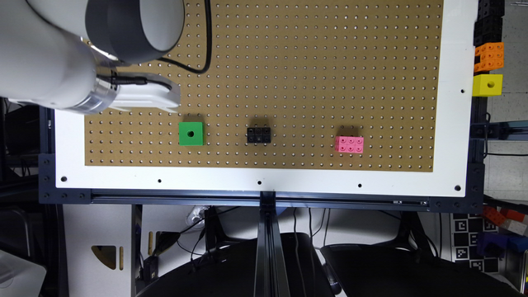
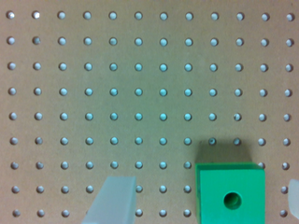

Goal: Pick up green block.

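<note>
A brown pegboard (image 1: 288, 62) framed in white is being viewed from above. The green block (image 1: 191, 133), a bright cube with one round dark hole centred in its upper face, is seen resting flat on the board near the exterior view's left. The gripper (image 2: 205, 200) is being held above it with its translucent fingers (image 2: 117, 198) spread apart, nothing grasped. A black brick (image 1: 258, 135) and a pink studded brick (image 1: 349, 144) are seen lying further right.

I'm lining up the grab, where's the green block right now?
The green block sits on the pegboard toward the exterior view's left, beside the black brick, just below the gripper.
</note>
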